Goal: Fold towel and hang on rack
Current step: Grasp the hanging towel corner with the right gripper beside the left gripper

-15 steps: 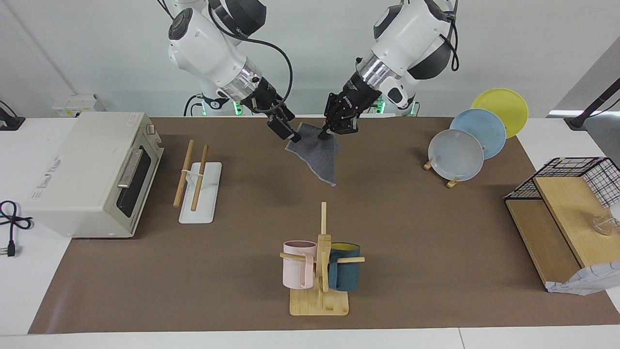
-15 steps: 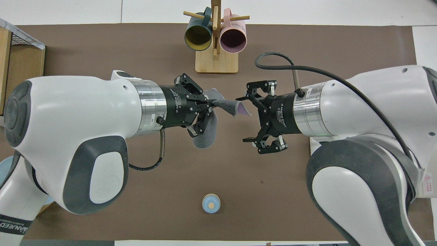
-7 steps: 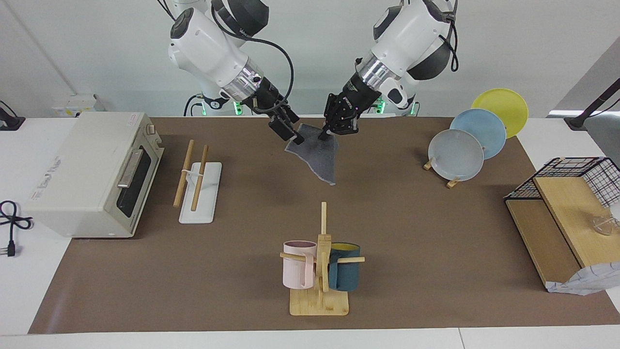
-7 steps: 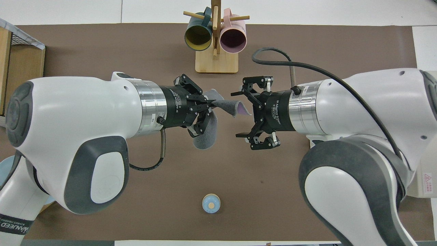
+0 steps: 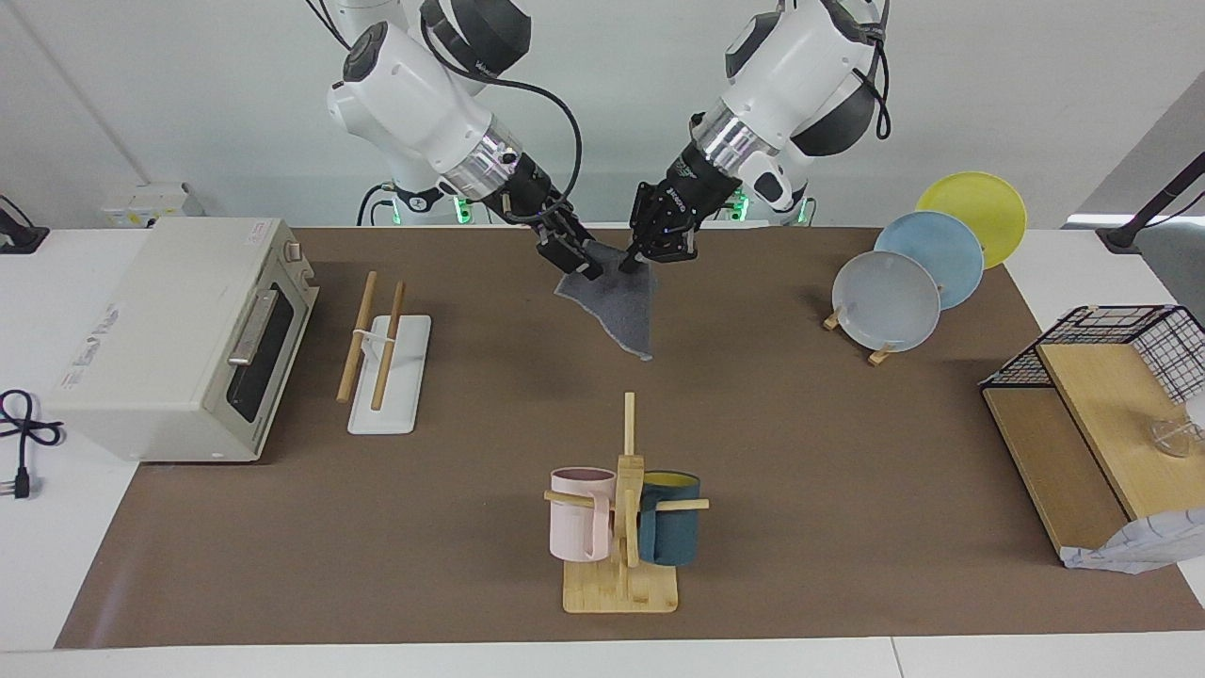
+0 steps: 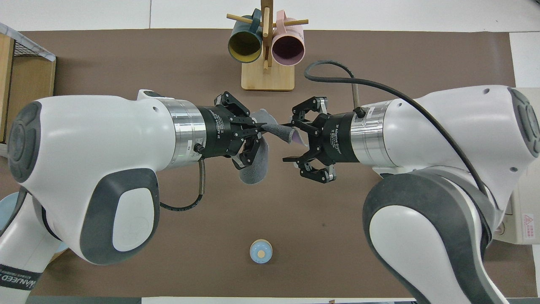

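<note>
A small blue round object [image 6: 261, 251] sits nearest the robots on the brown mat [image 5: 810, 527]. Above the mat, the left gripper [image 5: 629, 263] pinches one upper corner of the towel [image 5: 617, 306], fingertips pressed together on the cloth. The towel hangs grey face out, its tip pointing to six o'clock in the facing view. The right gripper [image 6: 287, 142] is at the other upper corner, jaws spread partway around the edge. The rack [image 5: 384, 363] stands toward the right arm's end, beside the toaster oven [image 5: 179, 334]. Farthest, the mug stand [image 5: 621, 527] holds two mugs.
</note>
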Robot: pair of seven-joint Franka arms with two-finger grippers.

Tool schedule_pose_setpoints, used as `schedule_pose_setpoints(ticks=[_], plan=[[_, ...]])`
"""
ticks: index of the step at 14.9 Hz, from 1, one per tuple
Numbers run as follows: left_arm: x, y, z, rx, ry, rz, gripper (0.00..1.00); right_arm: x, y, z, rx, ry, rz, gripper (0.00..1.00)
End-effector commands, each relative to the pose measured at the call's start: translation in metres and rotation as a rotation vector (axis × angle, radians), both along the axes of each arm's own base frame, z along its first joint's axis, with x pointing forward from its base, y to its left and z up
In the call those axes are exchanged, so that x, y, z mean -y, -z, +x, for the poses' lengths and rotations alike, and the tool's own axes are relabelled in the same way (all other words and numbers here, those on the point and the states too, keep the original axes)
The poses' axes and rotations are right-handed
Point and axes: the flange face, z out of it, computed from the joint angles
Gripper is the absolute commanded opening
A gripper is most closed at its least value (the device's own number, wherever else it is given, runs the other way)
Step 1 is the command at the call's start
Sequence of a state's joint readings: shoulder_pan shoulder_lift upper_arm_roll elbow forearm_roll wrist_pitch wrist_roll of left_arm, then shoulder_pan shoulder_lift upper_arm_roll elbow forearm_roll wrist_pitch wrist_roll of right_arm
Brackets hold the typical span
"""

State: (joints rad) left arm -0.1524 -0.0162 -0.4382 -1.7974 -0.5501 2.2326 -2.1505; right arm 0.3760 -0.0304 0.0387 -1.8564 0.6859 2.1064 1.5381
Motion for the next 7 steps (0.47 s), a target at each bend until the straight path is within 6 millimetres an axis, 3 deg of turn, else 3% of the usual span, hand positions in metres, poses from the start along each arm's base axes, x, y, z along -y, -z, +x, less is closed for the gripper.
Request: schedule_pose_setpoints(ticks=[1,7], plan=[[-0.0030,-0.0015,-0.0090,-0.001,-0.028,-0.011,0.00,0.0020,-0.0014,0.0030,-0.001,0.004,0.020,0.00],[-0.0036,-0.0014,-0.0114,-0.001,-0.028,-0.008,0.00,0.0016,-0.0038,0.0021,0.016,-0.023,0.018,0.00]])
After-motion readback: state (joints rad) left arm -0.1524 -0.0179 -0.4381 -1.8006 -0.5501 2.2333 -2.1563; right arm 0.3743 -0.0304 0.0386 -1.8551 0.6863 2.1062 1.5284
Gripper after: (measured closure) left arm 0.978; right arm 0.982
